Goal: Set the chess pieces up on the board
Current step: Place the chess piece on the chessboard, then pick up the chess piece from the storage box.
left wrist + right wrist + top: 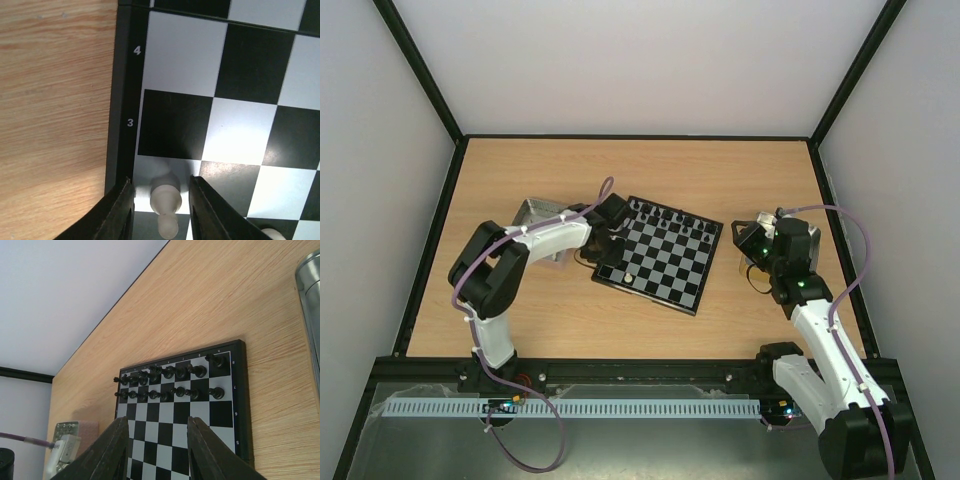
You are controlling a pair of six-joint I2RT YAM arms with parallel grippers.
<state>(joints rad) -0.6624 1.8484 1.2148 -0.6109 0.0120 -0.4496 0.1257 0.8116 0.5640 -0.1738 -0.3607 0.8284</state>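
The checkered board [665, 258] lies at the middle of the table, turned slightly. Black pieces [677, 217] stand in two rows along its far edge, also in the right wrist view [165, 385]. My left gripper [609, 247] is low over the board's left edge. In the left wrist view it [161, 182] is open around a cream-white pawn [165, 197] standing on a pale square, with a gap on both sides. Another white piece [272, 234] shows at the bottom edge. My right gripper [752, 246] is open and empty right of the board, its fingers [120, 440] framing it.
A metal tray [533, 213] sits left of the board, partly under my left arm. A shiny metal rim [309, 285] shows at the right of the right wrist view. One white piece [628, 275] stands near the board's near edge. Black frame rails bound the table.
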